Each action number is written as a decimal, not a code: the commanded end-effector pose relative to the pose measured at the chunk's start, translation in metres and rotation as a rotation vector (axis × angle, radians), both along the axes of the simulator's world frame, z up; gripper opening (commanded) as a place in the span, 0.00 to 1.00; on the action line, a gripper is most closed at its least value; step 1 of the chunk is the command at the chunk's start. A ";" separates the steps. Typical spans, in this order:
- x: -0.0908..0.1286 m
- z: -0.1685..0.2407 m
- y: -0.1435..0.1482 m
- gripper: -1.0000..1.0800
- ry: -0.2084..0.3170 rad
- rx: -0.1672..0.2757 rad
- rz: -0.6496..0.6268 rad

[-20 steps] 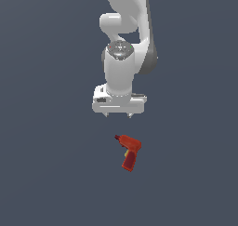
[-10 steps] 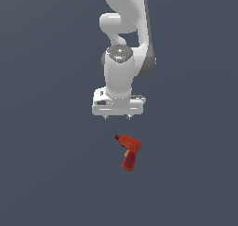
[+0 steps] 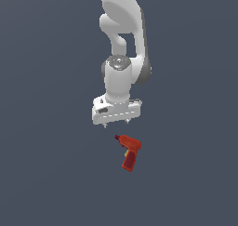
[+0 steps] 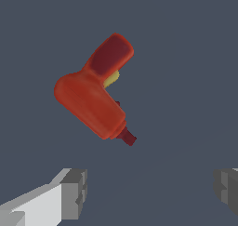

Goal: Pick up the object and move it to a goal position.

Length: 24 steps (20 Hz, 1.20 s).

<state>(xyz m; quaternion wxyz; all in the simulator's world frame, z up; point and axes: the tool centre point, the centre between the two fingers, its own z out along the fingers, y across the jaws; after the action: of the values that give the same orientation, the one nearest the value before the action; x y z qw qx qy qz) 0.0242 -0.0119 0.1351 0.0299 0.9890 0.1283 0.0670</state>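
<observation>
- The red drill [image 3: 129,152] is being shown lying on its side on the dark tabletop [image 3: 42,174], untouched by anything.
- The pincer [image 3: 116,123] is being held above the drill, apart from it, with the drill's dark tip just below the fingertips in the exterior view.
- In the wrist view the drill [image 4: 95,96] is being seen beyond the pincer [image 4: 151,192], off to one side of the gap.
- The fingers [image 4: 74,192] are being kept spread wide, with nothing gripped between them.
</observation>
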 end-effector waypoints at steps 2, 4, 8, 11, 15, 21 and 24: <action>0.005 -0.014 -0.001 1.00 -0.041 -0.014 0.105; 0.008 -0.022 -0.001 1.00 -0.066 -0.022 0.166; 0.013 -0.036 0.001 1.00 -0.118 -0.036 0.290; 0.015 -0.046 0.004 1.00 -0.159 -0.046 0.381; 0.018 -0.057 0.009 1.00 -0.217 -0.058 0.501; 0.019 -0.070 0.019 1.00 -0.308 -0.075 0.665; 0.019 -0.074 0.024 1.00 -0.347 -0.081 0.726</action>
<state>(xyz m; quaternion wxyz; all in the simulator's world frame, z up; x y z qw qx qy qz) 0.0427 0.0095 0.0625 0.0629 0.8616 0.4510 0.2241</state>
